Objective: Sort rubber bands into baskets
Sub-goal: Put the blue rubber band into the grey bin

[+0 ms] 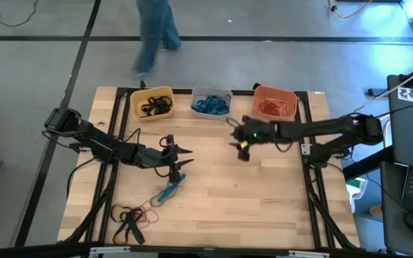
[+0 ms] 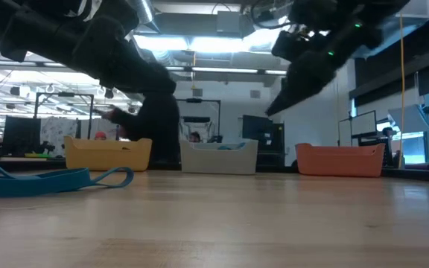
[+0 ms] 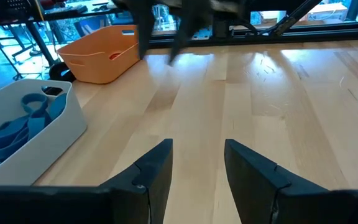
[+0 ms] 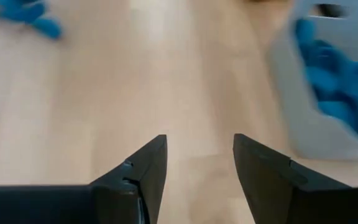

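Rubber bands, high view: black ones sit in the yellow basket (image 1: 153, 104), blue ones in the pale grey basket (image 1: 211, 102), red-orange ones in the orange basket (image 1: 274, 104), all three along the far edge of the table (image 1: 264, 201). Loose blue bands (image 1: 169, 190) lie mid-table near the left gripper (image 1: 180, 166); a black and red-orange tangle (image 1: 129, 218) lies at the near left edge. Right gripper (image 1: 241, 142) hangs just in front of the grey and orange baskets.

Low view: a blue band (image 2: 51, 179) lies flat and limp on the wood at left, the three baskets in a row behind it, a person standing beyond. Both arms are raised off the table.

Left wrist view: left fingers (image 3: 156, 168) spread apart, nothing between them; grey basket with blue bands (image 3: 14, 127) and orange basket (image 3: 101, 55) ahead.

Right wrist view: right fingers (image 4: 143, 168) spread apart, empty, over bare wood; grey basket (image 4: 316, 124) beside, blue band (image 4: 27, 15) farther off.

Handling: bands look very light, soft and floppy, likely to snag each other. Best to pinch one strand where it lifts off the wood, at a loop end clear of the tangle.
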